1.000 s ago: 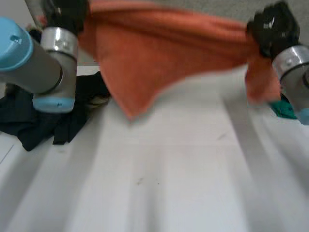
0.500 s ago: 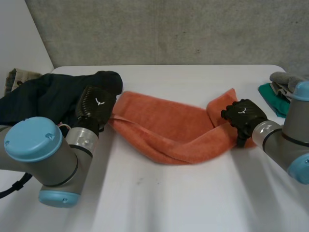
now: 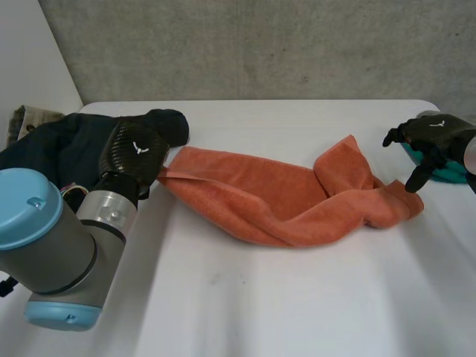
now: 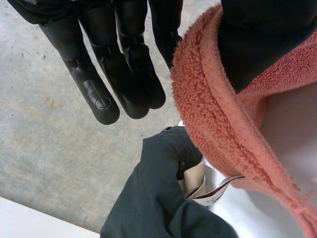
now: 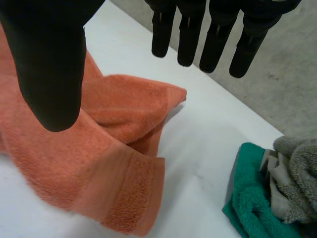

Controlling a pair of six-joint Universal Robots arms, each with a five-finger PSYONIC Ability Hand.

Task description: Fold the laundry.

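Observation:
An orange towel (image 3: 275,201) lies rumpled in a long band across the white table (image 3: 260,305). My left hand (image 3: 134,152) is at its left corner, and the hem (image 4: 213,119) is pinched between the thumb and the fingers (image 4: 114,74). My right hand (image 3: 431,137) hovers just past the towel's bunched right end, open, with straight fingers and nothing in it. In the right wrist view the towel's end (image 5: 74,163) lies below the thumb (image 5: 49,74), apart from it.
A dark garment (image 3: 59,149) is heaped at the table's left, right behind my left hand, with a label showing (image 4: 208,191). A teal cloth (image 5: 252,208) and a grey towel (image 5: 297,173) sit at the right edge near my right hand.
The towel, stretched in the air between both hands a second ago, now lies on the table. My right hand has let go and drawn off to the right; the left keeps its corner.

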